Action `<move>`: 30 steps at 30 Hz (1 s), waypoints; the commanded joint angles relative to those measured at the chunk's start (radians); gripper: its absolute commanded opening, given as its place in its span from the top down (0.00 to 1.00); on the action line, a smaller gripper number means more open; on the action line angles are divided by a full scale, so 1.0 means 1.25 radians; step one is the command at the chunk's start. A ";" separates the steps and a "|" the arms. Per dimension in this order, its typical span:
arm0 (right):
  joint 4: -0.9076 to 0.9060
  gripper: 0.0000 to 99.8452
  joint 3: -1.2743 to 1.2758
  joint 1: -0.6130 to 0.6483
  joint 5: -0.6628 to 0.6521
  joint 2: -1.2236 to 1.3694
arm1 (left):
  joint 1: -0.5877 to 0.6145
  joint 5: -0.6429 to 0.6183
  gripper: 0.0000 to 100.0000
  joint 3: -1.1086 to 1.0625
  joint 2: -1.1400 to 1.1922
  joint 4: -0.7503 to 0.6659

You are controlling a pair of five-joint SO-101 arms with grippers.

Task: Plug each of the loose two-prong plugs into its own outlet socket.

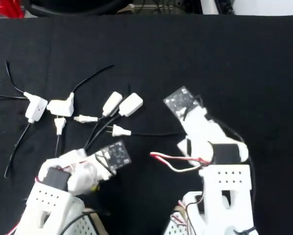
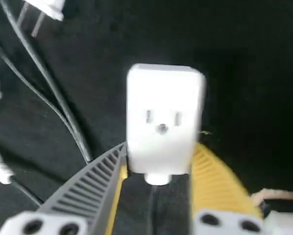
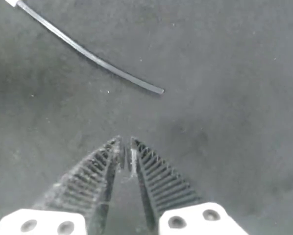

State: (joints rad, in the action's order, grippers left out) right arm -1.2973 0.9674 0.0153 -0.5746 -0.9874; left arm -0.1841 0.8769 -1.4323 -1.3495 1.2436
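Observation:
My left gripper [image 2: 158, 164] is half open around a white outlet socket [image 2: 163, 117], which stands upright between the grey finger [image 2: 87, 181] and the yellow finger [image 2: 217, 181] with its slotted face towards the camera. A loose two-prong plug [image 1: 118, 130] lies just beyond the left wrist [image 1: 113, 156]. Two more plugs [image 1: 85, 118] [image 1: 60, 125] and several white sockets [image 1: 131, 104] [image 1: 112, 103] [image 1: 36, 108] lie at the left of the black table. My right gripper [image 3: 124, 147] is shut and holds nothing, low over bare cloth near a black cord end [image 3: 158, 90].
Black cords [image 1: 95, 73] fan out from the sockets over the left half of the table [image 1: 244, 63]. Red and white wires [image 1: 173, 161] loop beside the right arm's wrist. The right arm's wrist [image 1: 182, 102] sits mid-table.

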 commanded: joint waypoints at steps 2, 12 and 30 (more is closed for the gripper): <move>-0.001 0.99 -0.072 0.012 0.020 0.041 | 0.007 -0.039 0.71 0.023 -0.098 0.005; 0.069 0.99 -0.125 0.011 0.036 0.253 | 0.095 -0.039 0.76 0.044 -0.248 -0.059; 0.068 0.99 -0.121 0.001 0.045 0.252 | -0.094 -0.041 0.76 -0.111 -0.249 0.021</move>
State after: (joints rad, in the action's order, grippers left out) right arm -1.2267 0.8646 0.0169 -0.5271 -0.6790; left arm -0.2608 0.8309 -1.5996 -1.6686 1.2221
